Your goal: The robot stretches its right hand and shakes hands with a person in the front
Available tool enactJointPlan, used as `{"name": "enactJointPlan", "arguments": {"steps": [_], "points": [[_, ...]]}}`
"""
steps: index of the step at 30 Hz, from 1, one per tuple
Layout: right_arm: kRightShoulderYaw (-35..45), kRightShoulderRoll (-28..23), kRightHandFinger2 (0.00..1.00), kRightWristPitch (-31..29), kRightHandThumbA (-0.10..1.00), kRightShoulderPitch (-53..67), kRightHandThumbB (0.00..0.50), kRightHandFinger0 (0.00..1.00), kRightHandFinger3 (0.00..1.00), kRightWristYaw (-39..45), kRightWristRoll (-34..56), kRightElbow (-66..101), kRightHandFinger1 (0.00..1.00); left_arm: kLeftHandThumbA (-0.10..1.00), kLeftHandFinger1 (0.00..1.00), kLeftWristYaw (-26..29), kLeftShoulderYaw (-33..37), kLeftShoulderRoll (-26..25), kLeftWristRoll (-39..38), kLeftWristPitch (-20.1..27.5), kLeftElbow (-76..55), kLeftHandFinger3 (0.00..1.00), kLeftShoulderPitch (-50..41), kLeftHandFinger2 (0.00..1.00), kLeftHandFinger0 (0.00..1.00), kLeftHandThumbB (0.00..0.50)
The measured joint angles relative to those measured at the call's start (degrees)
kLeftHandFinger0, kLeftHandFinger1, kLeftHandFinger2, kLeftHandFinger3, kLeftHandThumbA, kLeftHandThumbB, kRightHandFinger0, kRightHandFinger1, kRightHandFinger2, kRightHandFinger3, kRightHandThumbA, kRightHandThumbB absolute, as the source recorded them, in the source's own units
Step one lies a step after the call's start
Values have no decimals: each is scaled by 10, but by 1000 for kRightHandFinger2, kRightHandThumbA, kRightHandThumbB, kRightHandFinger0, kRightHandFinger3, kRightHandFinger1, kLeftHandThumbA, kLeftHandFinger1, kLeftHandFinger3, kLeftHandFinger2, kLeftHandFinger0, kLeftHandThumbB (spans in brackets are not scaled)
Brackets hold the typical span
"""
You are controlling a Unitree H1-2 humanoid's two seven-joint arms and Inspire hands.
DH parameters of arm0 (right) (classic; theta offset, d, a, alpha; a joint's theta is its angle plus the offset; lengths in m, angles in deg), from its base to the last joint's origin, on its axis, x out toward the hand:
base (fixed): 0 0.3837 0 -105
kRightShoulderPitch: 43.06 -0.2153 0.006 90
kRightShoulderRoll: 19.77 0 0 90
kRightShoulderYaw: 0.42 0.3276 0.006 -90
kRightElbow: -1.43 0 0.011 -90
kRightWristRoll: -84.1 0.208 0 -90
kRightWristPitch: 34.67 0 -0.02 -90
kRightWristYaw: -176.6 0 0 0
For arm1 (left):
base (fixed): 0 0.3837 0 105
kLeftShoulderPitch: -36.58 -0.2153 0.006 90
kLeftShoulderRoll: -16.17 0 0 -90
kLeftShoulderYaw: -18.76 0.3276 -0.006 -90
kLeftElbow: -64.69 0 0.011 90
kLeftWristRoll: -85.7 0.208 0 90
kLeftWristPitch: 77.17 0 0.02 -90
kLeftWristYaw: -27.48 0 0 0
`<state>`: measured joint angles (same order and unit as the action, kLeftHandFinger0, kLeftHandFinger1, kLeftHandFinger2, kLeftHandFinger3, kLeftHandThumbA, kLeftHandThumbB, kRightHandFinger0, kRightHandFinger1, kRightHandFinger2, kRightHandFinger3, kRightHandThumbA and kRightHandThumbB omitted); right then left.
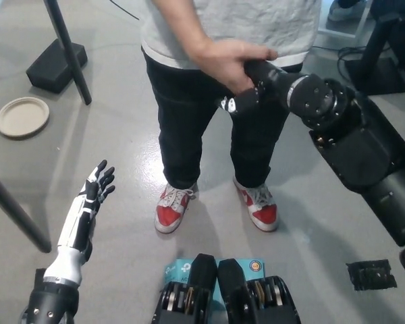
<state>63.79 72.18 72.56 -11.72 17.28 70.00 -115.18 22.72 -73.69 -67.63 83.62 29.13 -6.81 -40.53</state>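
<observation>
Left of the person's legs (189, 128) bare floor lay open; beyond it stood a slanted pole (69, 50), a black block (54, 64) and, probably, a plate (22, 117).
</observation>
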Motion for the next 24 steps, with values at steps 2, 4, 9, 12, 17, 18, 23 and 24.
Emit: {"name": "enactJointPlan", "arguments": {"steps": [2,4,9,12,17,18,23,24], "points": [[8,-2,1000,3,665,8,367,1000,1000,2,2,51,1000,1000,1000,0,0,0,0,0,0,1000,0,1000,1000,86],[17,-5,1000,8,625,13,402,1000,1000,4,3,101,1000,1000,1000,0,0,0,0,0,1,1000,0,1000,1000,73],[42,-10,1000,19,559,19,299,1000,1000,10,10,210,1000,1000,1000,0,0,0,0,0,3,1000,-1,1000,1000,76],[56,-16,1000,26,426,25,282,1000,1000,13,15,273,1000,1000,1000,0,0,1,0,0,3,1000,-1,1000,1000,53],[69,-28,1000,43,543,47,311,1000,1000,18,26,359,1000,1000,1000,0,0,1,0,-1,3,1000,-1,1000,1000,59],[73,-30,1000,46,569,53,332,1000,1000,21,26,377,1000,1000,1000,0,0,1,0,-1,3,1000,-1,1000,1000,59],[106,-35,1000,76,520,65,317,1000,1000,50,19,445,1000,1000,1000,0,0,0,0,0,3,1000,-1,1000,1000,65],[109,-35,1000,80,474,61,305,1000,1000,52,15,438,1000,1000,1000,0,-1,0,0,0,2,1000,0,1000,1000,68]]}}
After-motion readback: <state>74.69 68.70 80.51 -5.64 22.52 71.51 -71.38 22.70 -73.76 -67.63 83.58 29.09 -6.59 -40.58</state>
